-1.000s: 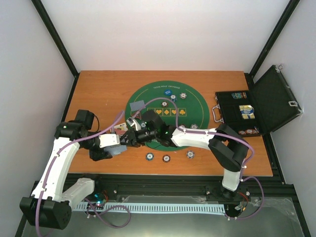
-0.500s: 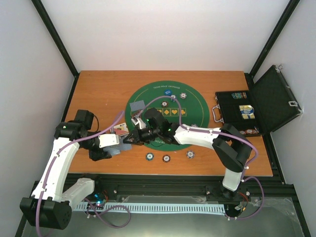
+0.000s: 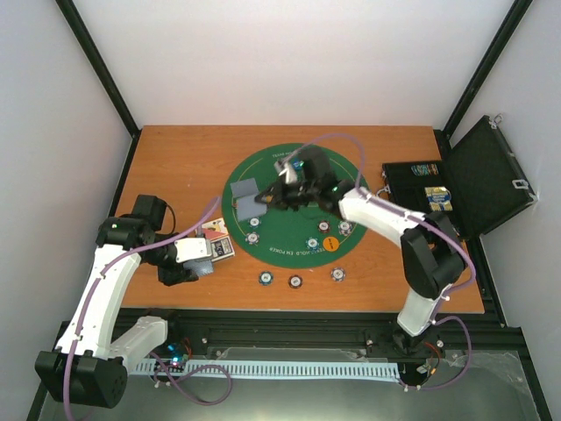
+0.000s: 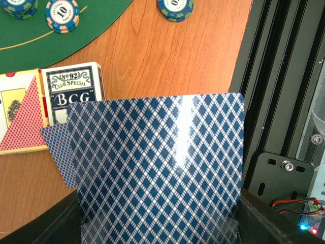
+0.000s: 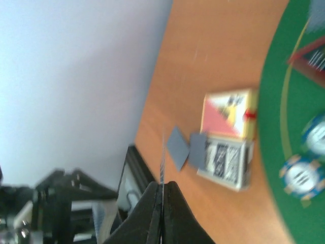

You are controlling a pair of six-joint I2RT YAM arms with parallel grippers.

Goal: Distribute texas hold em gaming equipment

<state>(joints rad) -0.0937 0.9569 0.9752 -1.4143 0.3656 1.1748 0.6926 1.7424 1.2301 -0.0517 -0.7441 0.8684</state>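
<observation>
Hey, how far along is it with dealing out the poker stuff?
Done: poker chips sit on the green mat, with one dealt card. In hand: the right gripper pinches a single card, and the left gripper holds the deck of cards. Left: more cards to deal; the black case holds spare chips.

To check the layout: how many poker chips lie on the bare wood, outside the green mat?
3, in a row near the front edge: left chip, middle chip, right chip. The right arm may hide others.
</observation>
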